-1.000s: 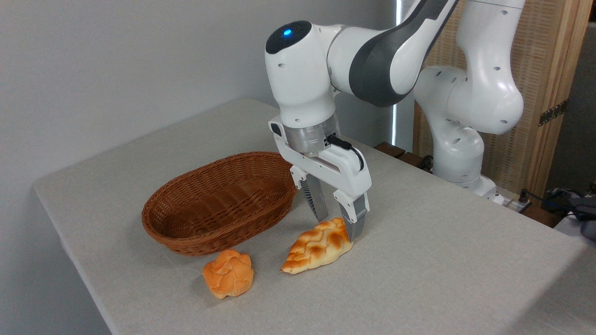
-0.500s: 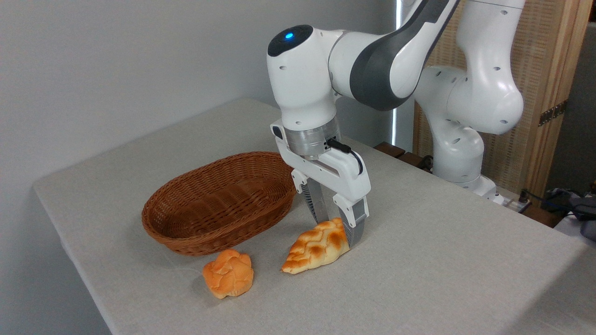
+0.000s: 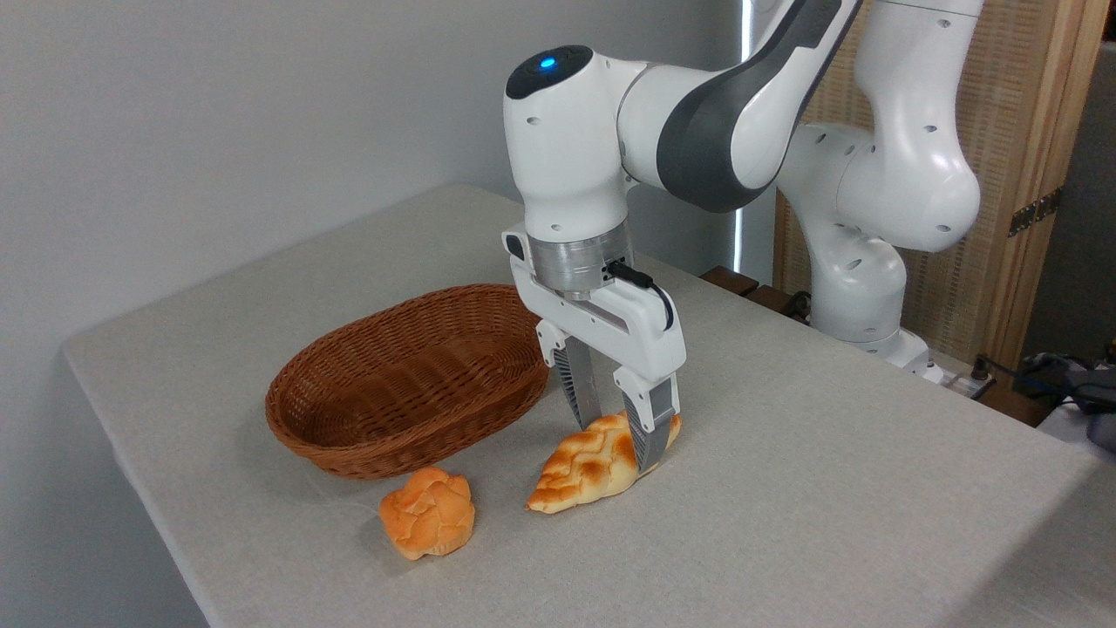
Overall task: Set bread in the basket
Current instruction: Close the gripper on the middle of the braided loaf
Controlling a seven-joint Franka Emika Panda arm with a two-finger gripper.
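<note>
The bread [image 3: 577,472], a braided pale-yellow loaf with toasted patches, lies on the table with its pointed tip toward the front left. My gripper [image 3: 617,443] is down over the loaf's thick rear end, open, with one finger behind the loaf and the other finger [image 3: 649,432] in front of it. Whether the fingers touch the loaf I cannot tell. The reddish-brown wicker basket [image 3: 384,449] stands to the left of the gripper, with nothing in it.
A small round orange bun [image 3: 427,523] lies in front of the basket, left of the loaf. The arm's base [image 3: 872,288] stands at the back right. The table's front-left edge [image 3: 148,515] runs close to the basket and bun.
The gripper has shifted slightly left and lower, and its fingers still straddle the loaf's thick end. The finger spacing looks the same, and the loaf, bun and basket have not moved.
</note>
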